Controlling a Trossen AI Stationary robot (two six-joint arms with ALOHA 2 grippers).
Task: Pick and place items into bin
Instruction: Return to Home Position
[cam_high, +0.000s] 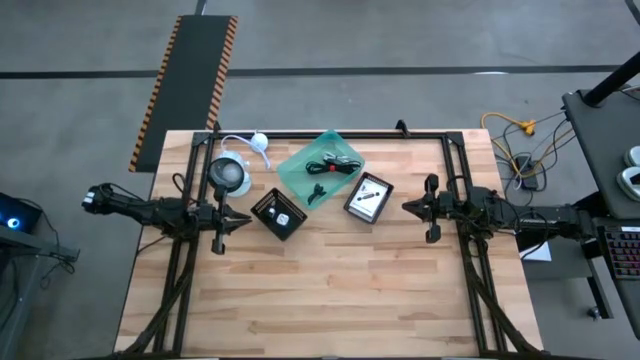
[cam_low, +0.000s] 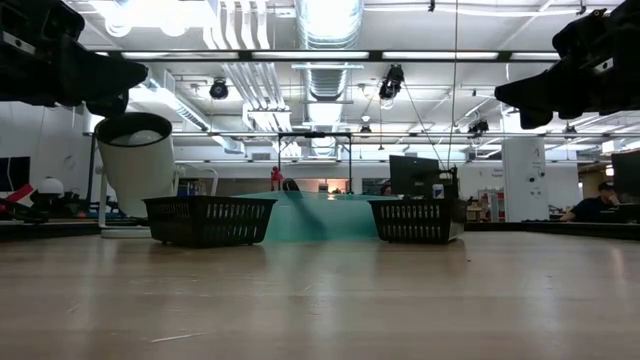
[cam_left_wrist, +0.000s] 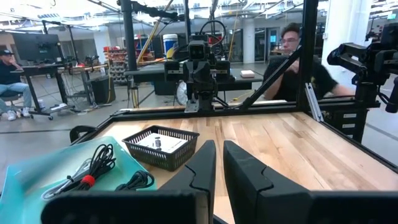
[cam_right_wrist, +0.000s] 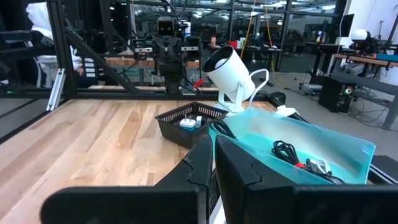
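A teal bin stands at the table's back middle and holds a black cable with a red tie. Small white and dark items lie in two black baskets, one in front of the bin to the left and one to its right. My left gripper hovers level beside the left basket. My right gripper hovers level beside the right basket. Both are shut with nothing between the fingers, and both hang well above the tabletop in the low view.
A white round lamp stands at the back left, with its white cord behind it. A black frame runs along the table's far edge and sides. Bare wood lies toward the near edge. People sit in the room beyond the table.
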